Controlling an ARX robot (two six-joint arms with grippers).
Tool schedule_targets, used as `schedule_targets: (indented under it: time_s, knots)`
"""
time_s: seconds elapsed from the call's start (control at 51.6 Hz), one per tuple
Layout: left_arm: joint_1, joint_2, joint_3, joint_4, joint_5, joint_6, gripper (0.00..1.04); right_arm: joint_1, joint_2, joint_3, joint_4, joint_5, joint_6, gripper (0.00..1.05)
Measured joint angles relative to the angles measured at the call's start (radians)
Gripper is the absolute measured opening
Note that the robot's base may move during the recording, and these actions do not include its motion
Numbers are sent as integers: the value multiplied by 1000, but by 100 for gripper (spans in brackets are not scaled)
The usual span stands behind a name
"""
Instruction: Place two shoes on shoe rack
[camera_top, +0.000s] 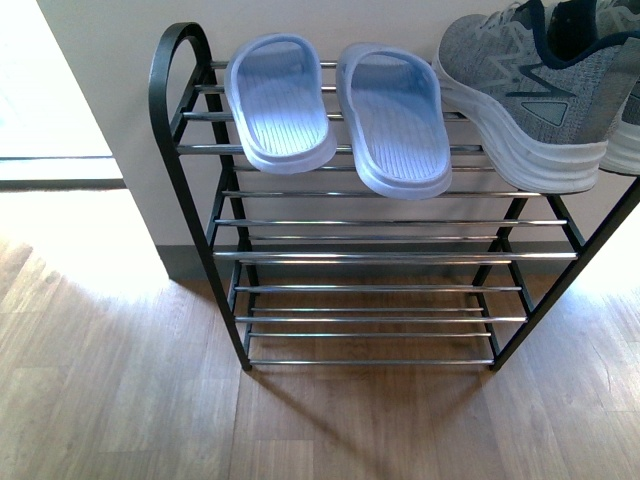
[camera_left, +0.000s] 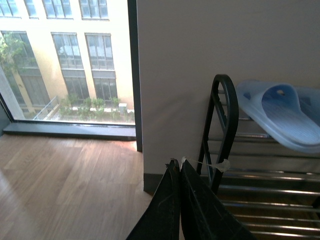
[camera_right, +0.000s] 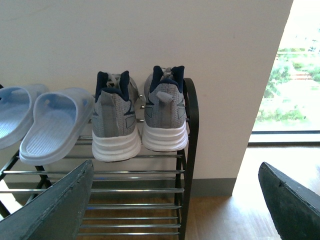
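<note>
Two grey knit sneakers with white soles stand side by side on the top tier of the black shoe rack (camera_top: 180, 150), at its right end. Both sneakers show in the front view, the right one only partly; both show heel-on in the right wrist view, the left one (camera_right: 116, 120) and the right one (camera_right: 165, 112). My right gripper (camera_right: 175, 200) is open and empty, back from the rack, level with its lower tiers. My left gripper (camera_left: 179, 167) is shut and empty, near the rack's left side loop (camera_left: 225, 120). Neither arm shows in the front view.
Two light blue slippers (camera_top: 280, 100) (camera_top: 395, 115) lie on the rack's top tier, left of the sneakers. Chrome rods of the lower tiers (camera_top: 390, 255) hold nothing. A white wall stands behind the rack. Wooden floor (camera_top: 120, 400) lies in front. A window (camera_left: 65, 60) is at the far left.
</note>
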Motion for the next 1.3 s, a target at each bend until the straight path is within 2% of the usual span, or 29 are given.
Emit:
schedule_targets:
  time_s: [0.252, 0.31, 0.639, 0.678, 0.736, 1.297]
  knots:
    - [1, -55, 0, -37, 1, 0, 4, 0, 0, 0, 0, -1, 0, 96]
    - [1, -55, 0, -37, 0, 0, 14, 0, 0, 0, 0, -1, 0, 96]
    - [1, -56, 0, -37, 0, 0, 91, 0, 0, 0, 0, -2, 0, 96]
    - [1, -56, 0, -37, 0, 2, 97, 0, 0, 0, 0, -1, 0, 96]
    - [1, -56, 0, -37, 0, 2, 95, 0, 0, 0, 0, 0, 0, 96]
    - [1, -56, 0, -37, 2, 2, 95, 0, 0, 0, 0, -1, 0, 96]
